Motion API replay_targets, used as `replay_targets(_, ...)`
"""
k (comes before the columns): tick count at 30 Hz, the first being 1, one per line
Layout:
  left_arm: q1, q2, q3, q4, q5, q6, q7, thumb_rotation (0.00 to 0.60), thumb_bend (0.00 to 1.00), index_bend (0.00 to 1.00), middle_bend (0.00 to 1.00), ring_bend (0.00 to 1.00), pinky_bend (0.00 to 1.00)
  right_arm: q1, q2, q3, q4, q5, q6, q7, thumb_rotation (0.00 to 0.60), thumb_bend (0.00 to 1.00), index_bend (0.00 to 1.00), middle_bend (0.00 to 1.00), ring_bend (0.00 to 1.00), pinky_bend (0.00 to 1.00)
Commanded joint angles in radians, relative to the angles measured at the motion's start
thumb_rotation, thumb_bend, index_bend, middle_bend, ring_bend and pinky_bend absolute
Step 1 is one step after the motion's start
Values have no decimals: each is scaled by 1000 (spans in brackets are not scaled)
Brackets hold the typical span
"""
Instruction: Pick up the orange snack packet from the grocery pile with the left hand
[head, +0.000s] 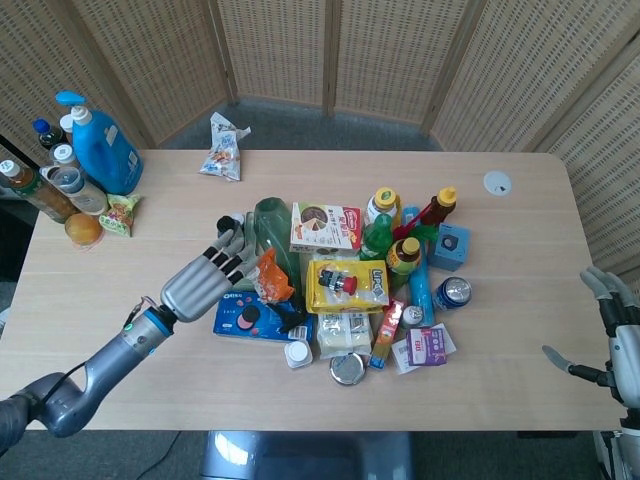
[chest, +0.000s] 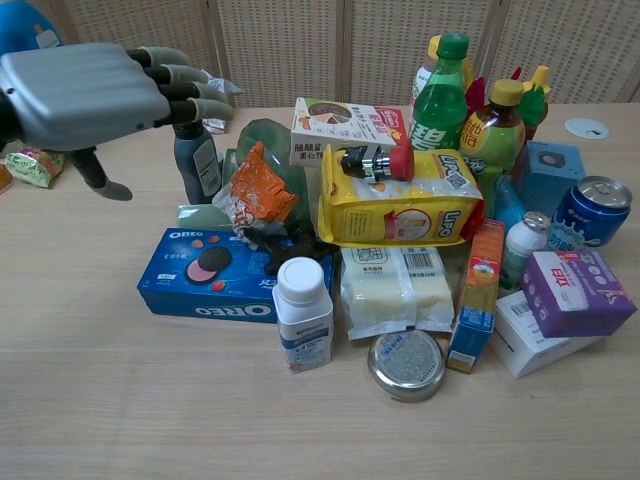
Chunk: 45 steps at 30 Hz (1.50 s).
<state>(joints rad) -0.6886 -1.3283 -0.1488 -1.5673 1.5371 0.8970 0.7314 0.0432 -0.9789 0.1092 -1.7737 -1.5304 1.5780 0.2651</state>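
Note:
The orange snack packet (head: 273, 276) (chest: 258, 190) sits crumpled on the left side of the grocery pile, leaning against a clear green bottle and above the blue Oreo box (head: 250, 317) (chest: 218, 273). My left hand (head: 205, 274) (chest: 95, 95) hovers open just left of the packet, fingers stretched toward it and apart from it. Nothing is in its palm. My right hand (head: 618, 335) rests open at the table's far right edge, outside the chest view.
A dark bottle (chest: 196, 155) stands right behind the left hand's fingertips. A yellow Lipo bag (chest: 400, 205), white pill bottle (chest: 303, 312), drink bottles (chest: 440, 90) and cans (chest: 592, 208) crowd the pile. The blue detergent jug (head: 103, 145) and bottles stand at the far left.

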Motion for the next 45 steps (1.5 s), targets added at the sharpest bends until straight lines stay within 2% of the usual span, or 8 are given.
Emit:
replay_targets(1,-48,-66,-19,33,-82,-52,96,600,0,0,0,0,0,0,1,0,0,0,0,3,600,0,0,0,0,0)
replay_targets(14,-128,-226,3,155,-171,-55,238,600,0,0,0,0,14,-5,12,6,5,8,4,45,600,0,0,0,0,0)
replay_targets(18,-139,-266,22,199,-174,-44,259,600,0,27,0,0,153,-5,13,7,7,9,3,51,600,0,0,0,0,0)
replay_targets(22,-141,-303,40,245,-166,-13,280,600,0,236,0,0,331,-7,14,6,6,4,8,58,600,0,0,0,0,0)
replay_targets(25,-142,-324,48,273,-150,15,280,600,0,458,39,123,505,-8,17,4,3,-4,11,64,600,0,0,0,0,0)
replay_targets(29,-141,-338,56,298,-108,65,255,600,8,729,429,507,761,-9,17,3,2,-8,14,64,600,0,0,0,0,0)
replay_targets(31,-139,-334,64,302,-85,87,232,600,15,780,492,566,803,-10,17,3,2,-10,16,65,600,0,0,0,0,0)
replay_targets(45,-110,-92,6,22,-10,243,179,600,25,817,544,612,825,-10,19,-1,-6,-20,18,61,600,0,0,0,0,0)
